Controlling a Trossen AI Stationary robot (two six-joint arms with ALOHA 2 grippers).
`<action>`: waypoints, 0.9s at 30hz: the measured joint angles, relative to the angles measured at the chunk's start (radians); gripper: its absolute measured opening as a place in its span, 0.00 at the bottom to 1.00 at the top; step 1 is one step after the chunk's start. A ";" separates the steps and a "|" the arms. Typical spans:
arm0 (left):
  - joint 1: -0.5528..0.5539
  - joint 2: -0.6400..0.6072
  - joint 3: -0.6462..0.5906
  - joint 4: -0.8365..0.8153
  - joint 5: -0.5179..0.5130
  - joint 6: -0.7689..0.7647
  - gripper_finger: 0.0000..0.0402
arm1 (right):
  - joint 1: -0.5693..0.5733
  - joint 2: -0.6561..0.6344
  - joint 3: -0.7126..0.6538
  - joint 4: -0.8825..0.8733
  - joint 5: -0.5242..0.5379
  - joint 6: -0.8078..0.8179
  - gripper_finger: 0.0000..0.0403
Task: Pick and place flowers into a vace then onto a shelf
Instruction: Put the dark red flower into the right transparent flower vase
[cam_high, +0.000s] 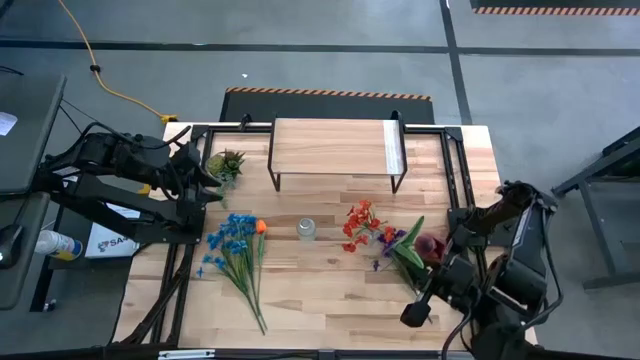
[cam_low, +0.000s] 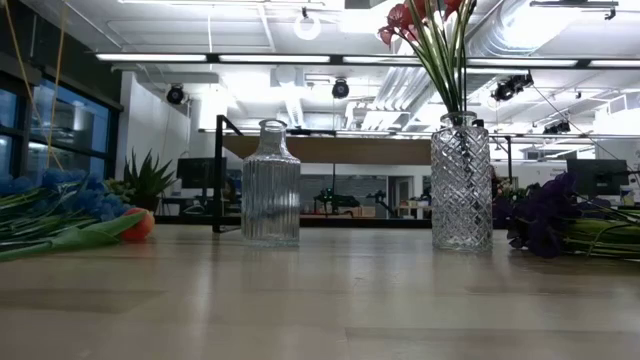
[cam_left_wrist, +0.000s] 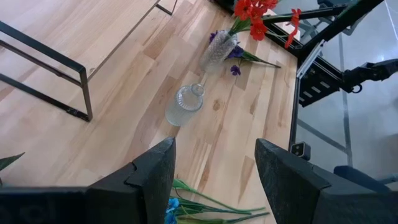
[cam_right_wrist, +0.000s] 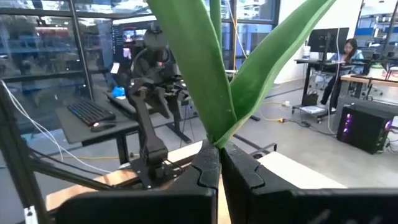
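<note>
The blue flowers (cam_high: 232, 243) with one orange bloom are laid flat on the left part of the wooden table (cam_high: 330, 310), stems toward the near edge. Red flowers (cam_high: 358, 226) are already placed in a cut-glass vase (cam_low: 461, 182), which is standing upright. Purple flowers (cam_low: 545, 215) are lying on the table beside it. A green leaf (cam_right_wrist: 211, 68) is clamped between the closed fingers of the right gripper (cam_right_wrist: 219, 163), near the right edge of the table. The left gripper (cam_left_wrist: 214, 171) is held partly open and empty, above the blue bunch. An empty ribbed glass bottle (cam_high: 306, 229) is standing between the two bunches. The shelf (cam_high: 335, 148) is placed at the far side, with a small potted plant (cam_high: 226, 164) just beside its left end. A person (cam_right_wrist: 343, 59) is seen at a desk in the room behind.
</note>
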 joint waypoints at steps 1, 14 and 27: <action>0.000 0.000 0.000 0.000 0.004 0.000 0.63 | 0.000 -0.008 0.000 -0.009 0.000 -0.005 0.00; 0.000 0.000 0.000 0.000 0.012 0.000 0.63 | -0.027 -0.210 0.000 -0.151 -0.001 -0.054 0.00; 0.000 0.000 0.000 0.062 0.010 -0.001 0.63 | -0.178 -0.251 -0.063 -0.441 -0.248 0.239 0.00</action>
